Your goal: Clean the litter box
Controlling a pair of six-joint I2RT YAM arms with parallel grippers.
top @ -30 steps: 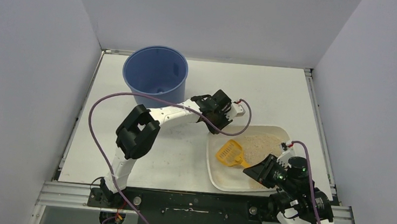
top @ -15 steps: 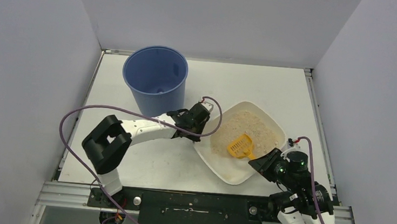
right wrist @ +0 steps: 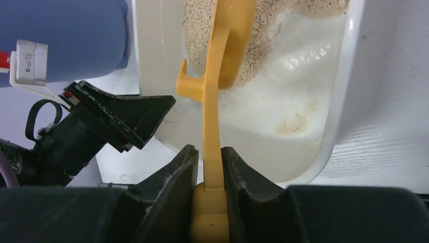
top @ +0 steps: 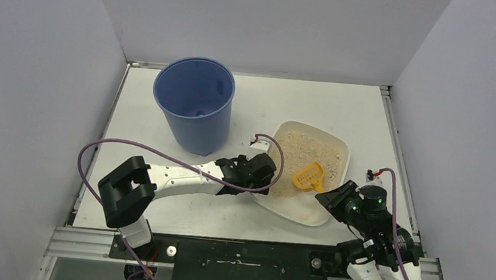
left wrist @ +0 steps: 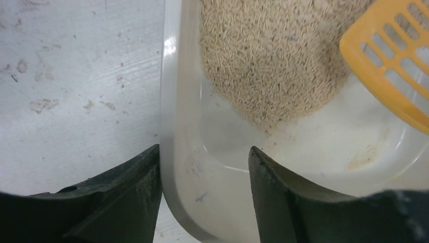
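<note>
Lighting: bright, even and diffuse from overhead in all three views.
Shadows: faint and soft-edged, one at the near foot of the bucket [top: 193, 101] on the table [top: 369, 117].
Glare: small highlights on the bare plastic of the litter box [right wrist: 303, 66] in the right wrist view, and along its rim in the left wrist view.
Focus: granules sharp; the scoop [right wrist: 211, 116] handle softens toward the bottom edge.

Your count: litter box [top: 303, 211] 1 | blue bucket [top: 195, 132] 1 | yellow scoop [top: 308, 176] 1 | arms 2: left arm [top: 181, 178], right arm [top: 384, 250]
</note>
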